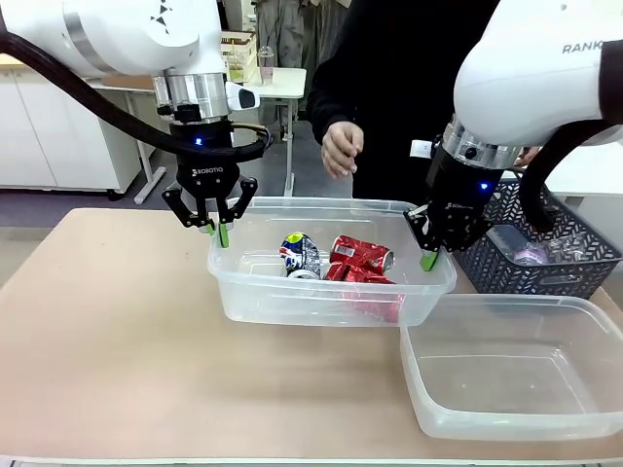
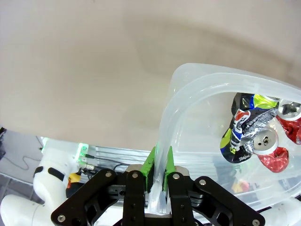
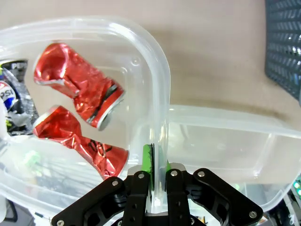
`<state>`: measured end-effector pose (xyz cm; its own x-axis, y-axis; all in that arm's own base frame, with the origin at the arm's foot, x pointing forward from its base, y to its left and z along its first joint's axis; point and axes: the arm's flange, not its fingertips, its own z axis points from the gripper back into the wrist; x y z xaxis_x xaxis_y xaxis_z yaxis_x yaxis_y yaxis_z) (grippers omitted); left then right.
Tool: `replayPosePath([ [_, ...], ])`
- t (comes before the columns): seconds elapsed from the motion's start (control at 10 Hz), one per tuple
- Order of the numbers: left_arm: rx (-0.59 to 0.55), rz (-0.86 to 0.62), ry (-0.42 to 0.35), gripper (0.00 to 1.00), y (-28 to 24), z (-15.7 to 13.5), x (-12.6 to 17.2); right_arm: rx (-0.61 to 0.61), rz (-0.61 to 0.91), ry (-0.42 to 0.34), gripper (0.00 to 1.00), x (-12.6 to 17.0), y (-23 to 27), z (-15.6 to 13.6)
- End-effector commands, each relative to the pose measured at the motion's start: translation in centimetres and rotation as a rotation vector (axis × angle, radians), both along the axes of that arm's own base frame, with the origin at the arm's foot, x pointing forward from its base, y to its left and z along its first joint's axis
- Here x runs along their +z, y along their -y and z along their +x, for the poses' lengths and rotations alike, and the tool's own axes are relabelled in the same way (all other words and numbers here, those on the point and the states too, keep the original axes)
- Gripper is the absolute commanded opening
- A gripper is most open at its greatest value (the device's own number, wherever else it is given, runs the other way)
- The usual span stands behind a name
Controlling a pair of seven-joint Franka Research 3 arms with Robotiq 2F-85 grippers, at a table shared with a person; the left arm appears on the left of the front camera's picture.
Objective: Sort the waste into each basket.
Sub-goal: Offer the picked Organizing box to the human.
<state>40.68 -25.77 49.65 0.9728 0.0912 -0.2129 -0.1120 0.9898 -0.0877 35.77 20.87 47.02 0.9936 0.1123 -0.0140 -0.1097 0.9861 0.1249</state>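
- Front view. Left gripper [image 1: 218, 232] is pinched tight on one end wall of the clear tub [image 1: 292, 304]. Right gripper [image 1: 428, 258] is pinched the same way on the opposite end wall. My reading: one arm per end keeps the tub level so nothing slides out.
- Blue-and-white can [image 1: 300, 255] and red cans [image 1: 360, 261], all crushed, lie on the tub floor between the two grippers and lower than both sets of fingertips. The blue one is nearer the left gripper, the red ones nearer the right.
- Empty tub [image 1: 516, 399] sits below the right gripper, and the held tub's corner overlaps its rim. I cannot tell whether the held tub is off the table [image 1: 107, 321].
- Lattice basket [image 1: 555, 268] stands just past the right gripper's outer side. Person's hand [image 1: 341, 148] hangs beyond the tub, touching nothing.
- Left wrist view. Left gripper [image 2: 160, 158] has its green pads closed on the thin tub [image 2: 188, 89] wall, one pad on each face. That looks like a rim grip for carrying, not for picking waste.
- Blue-and-white can [image 2: 244, 127] and a red can [image 2: 287, 117] lie ahead of the fingertips, off to the inner-pad side.
- Right wrist view. Right gripper [image 3: 157, 161] is clamped on the tub [image 3: 157, 70] wall likewise.
- Red cans [image 3: 80, 94] lie ahead on the inner-pad side. Empty tub [image 3: 225, 141] and lattice basket [image 3: 284, 42] are on the outer side.
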Motion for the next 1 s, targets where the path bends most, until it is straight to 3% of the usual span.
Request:
replayPosePath([
  [0.0, 0.013, -0.005, 0.017, 0.07, -0.1, -0.2, 0.2, 0.012, -0.006, -0.005, 0.05, 0.6, -0.5, 0.1],
  [0.7, 0.013, -0.005, 0.017, 0.07, -0.1, -0.2, 0.2, 0.012, -0.006, -0.005, 0.05, 0.6, -0.5, 0.1],
  [0.8, 0.000, 0.000, 0.000, 0.07, 0.0, 0.0, 0.0, 0.000, 0.000, 0.000, 0.05, 0.0, 0.0, 0.0],
  [0.9, 0.028, 0.012, -0.051, 0.07, 0.2, 2.1, -0.2, 0.000, -0.005, -0.031, 0.05, 0.2, -0.4, 1.6],
])
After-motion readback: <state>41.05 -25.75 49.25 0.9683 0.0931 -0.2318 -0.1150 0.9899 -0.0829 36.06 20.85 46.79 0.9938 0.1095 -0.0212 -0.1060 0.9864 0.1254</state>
